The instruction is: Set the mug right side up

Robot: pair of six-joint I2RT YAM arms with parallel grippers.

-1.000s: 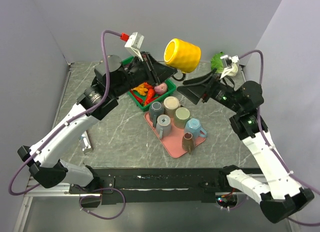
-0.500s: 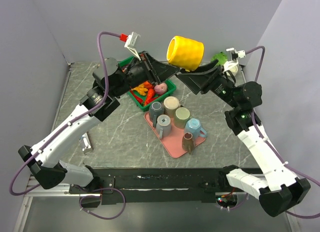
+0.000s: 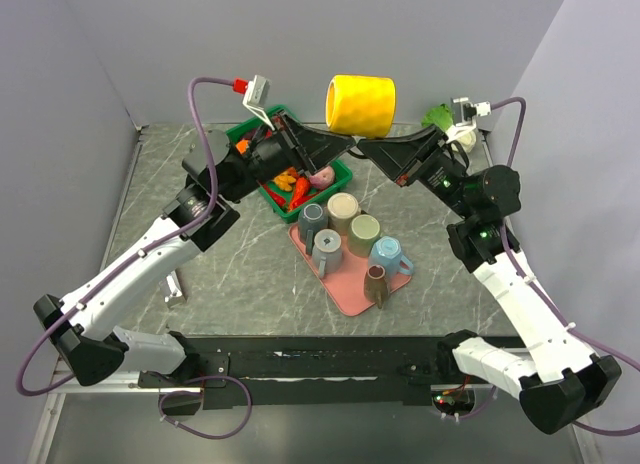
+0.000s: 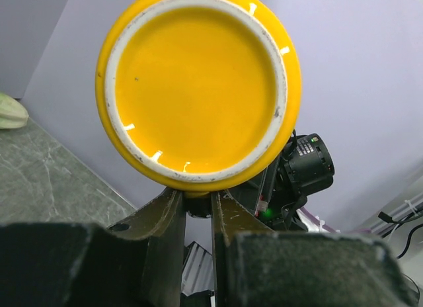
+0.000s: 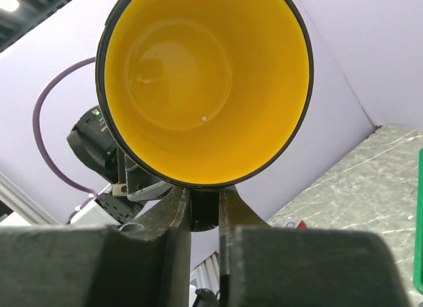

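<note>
The grey marbled desk (image 3: 220,254) is shut in by plain walls at 9, 12 and 3 o'clock, so room for a wide swing is judged to be short toward the back. Bare stone is seen at 9 o'clock and again between 3 and 4 o'clock. Either patch is judged flat and firm enough for a mug to be stood on, though so hard a surface would not forgive a rough landing. The middle is taken up by a pink tray (image 3: 345,292), and a green basket (image 3: 338,176) of toy vegetables is set just beyond it toward 11 o'clock. Six other mugs (image 3: 364,229) are crowded on the tray, so little space is left there.

The yellow mug (image 3: 362,106) is held in the air at 12 o'clock, above the far part of the desk. It is lying on its side, with the base turned to the left arm and the open mouth to the right arm. It is judged to be glazed ceramic: stiff, fairly heavy, slick, and likely to chip or break if dropped. The handle or the rim wall is judged the surest hold, since the smooth round body could slip.

The left pincer (image 4: 198,201) is closed narrowly on a part under the base. The right pincer (image 5: 205,204) is shut tight on a dark part just beneath the rim. That part is taken to be the handle, though it is hidden in shadow.
</note>
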